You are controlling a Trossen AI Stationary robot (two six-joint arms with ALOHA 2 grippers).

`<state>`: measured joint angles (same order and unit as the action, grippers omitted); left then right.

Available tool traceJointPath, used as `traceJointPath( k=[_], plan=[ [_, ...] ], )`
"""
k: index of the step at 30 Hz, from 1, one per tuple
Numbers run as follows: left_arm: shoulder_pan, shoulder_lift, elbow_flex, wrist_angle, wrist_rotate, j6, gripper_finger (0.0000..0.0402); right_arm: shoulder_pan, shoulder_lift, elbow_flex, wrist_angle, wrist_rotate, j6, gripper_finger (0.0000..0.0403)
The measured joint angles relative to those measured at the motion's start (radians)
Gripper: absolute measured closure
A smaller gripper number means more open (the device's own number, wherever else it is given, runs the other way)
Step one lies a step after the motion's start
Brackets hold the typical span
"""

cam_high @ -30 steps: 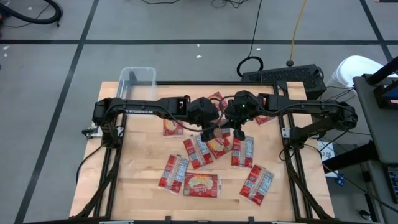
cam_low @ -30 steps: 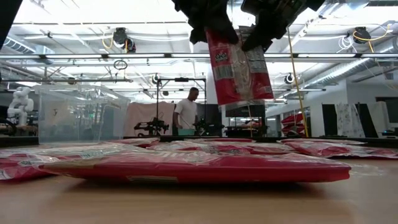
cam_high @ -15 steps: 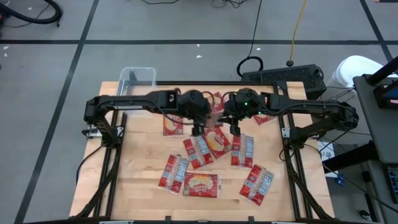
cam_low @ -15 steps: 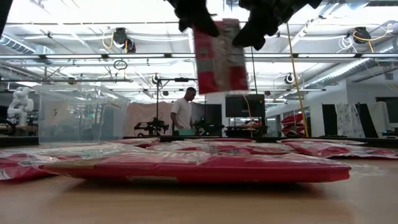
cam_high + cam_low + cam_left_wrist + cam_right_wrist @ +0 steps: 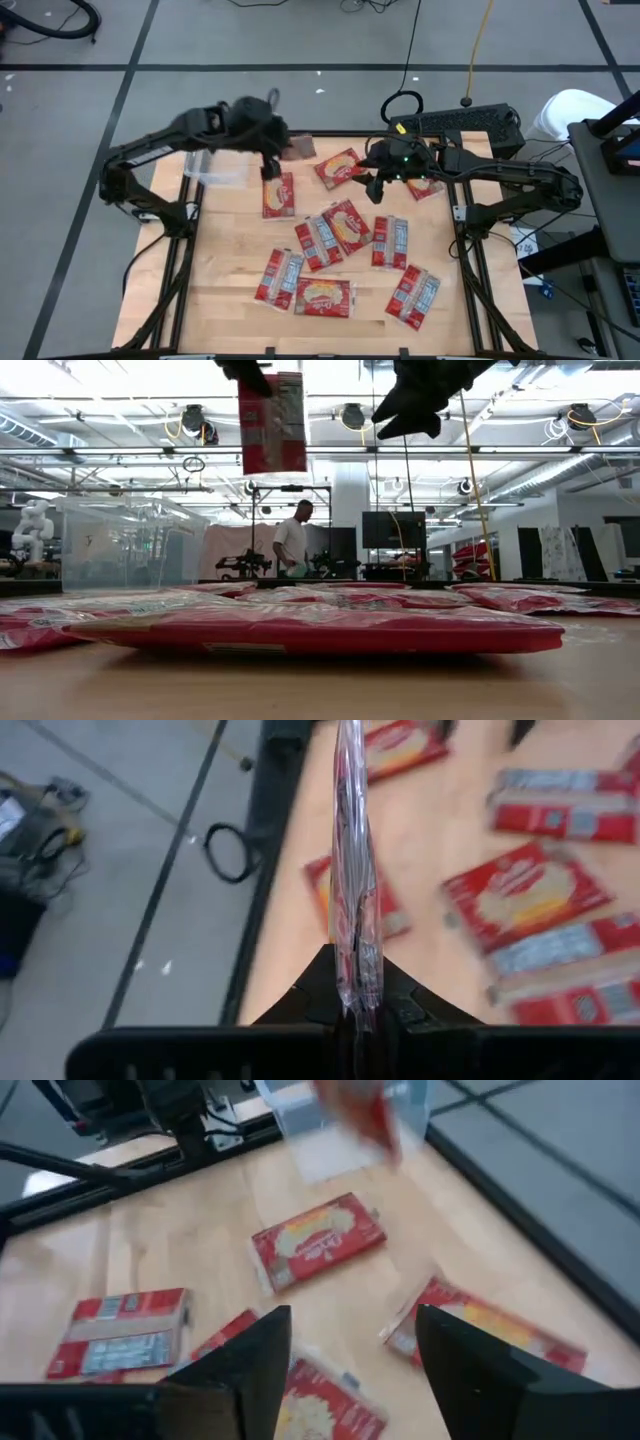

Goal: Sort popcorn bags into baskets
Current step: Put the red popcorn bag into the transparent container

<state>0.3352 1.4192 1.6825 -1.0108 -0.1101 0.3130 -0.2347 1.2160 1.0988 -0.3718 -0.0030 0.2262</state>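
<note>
My left gripper is high over the table's far left part, shut on one red popcorn bag. That bag shows edge-on in the left wrist view. The clear plastic basket stands at the far left corner, partly under the left arm. My right gripper hovers open over the far middle, with nothing between its fingers. Several more red popcorn bags lie flat on the wooden table. My left gripper pinches the popcorn bag by one short end between its two fingers. The bag hangs upright below the fingers, its face flat to the low view, lifted clear of the table and of the other bags.
Loose bags lie at the far middle, beside the basket, at the far right and along the near side. A black frame rims the table. A person stands far behind the table.
Both grippers were at the raised bag over the table's middle. My right gripper has let go of it and opened, drawing back toward the far edge. My left gripper has carried the bag up and toward the far left, toward the basket; the bag still hangs upright.
</note>
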Motion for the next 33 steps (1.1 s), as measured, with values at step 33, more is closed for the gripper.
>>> traceJointPath(
  k=[33],
  plan=[
    [0.645, -0.264, -0.354, -0.074, 0.155, 0.409, 0.0384, 0.216, 0.0, -0.001, 0.117, 0.137, 0.495, 0.0193]
  ],
)
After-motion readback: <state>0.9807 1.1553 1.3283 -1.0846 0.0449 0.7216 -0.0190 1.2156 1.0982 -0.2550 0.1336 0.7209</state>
